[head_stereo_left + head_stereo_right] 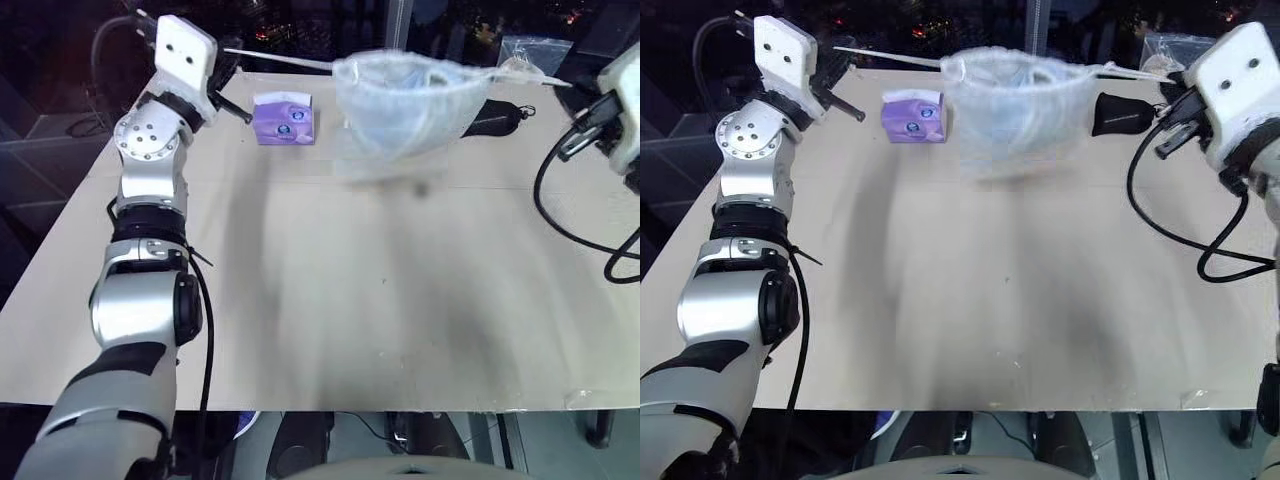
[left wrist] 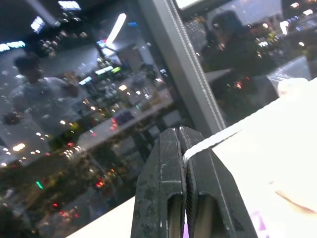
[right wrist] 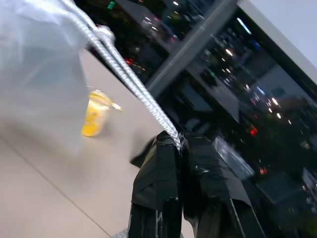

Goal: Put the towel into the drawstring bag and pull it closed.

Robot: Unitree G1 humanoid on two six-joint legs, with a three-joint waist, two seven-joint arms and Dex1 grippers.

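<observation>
I have the bench [image 1: 330,300] below both claws, a broad pale beige top with most of its surface bare.

Strung between the two claws hangs the drawstring bag [image 1: 408,100], lifted off the bench, a translucent white pouch of thin fabric that sags into a rounded bowl shape, its top edge gathered along the cords. Through the fabric I see a pale bluish mass, which I take to be the towel [image 1: 1015,105], though its outline is too hazy to make out folds.

My left claw [image 2: 184,153] has its two black fingers pressed together on a white cord [image 1: 280,60] that runs taut from it across to the bag's near corner. My right claw [image 3: 179,141] is likewise pinched tight on a braided white cord [image 3: 124,74], which leads straight to the bag's other corner, where it is knotted.

Just beside the left claw, between it and the bag, a purple tissue pack [image 1: 284,119] sits on the bench; it carries a small printed design, but I cannot read any writing on it. Near the right claw, behind the bag, lies a small black pouch [image 1: 1123,113]. Beyond the right claw's cord a clear packet with yellow contents [image 3: 96,113] rests on the bench.
</observation>
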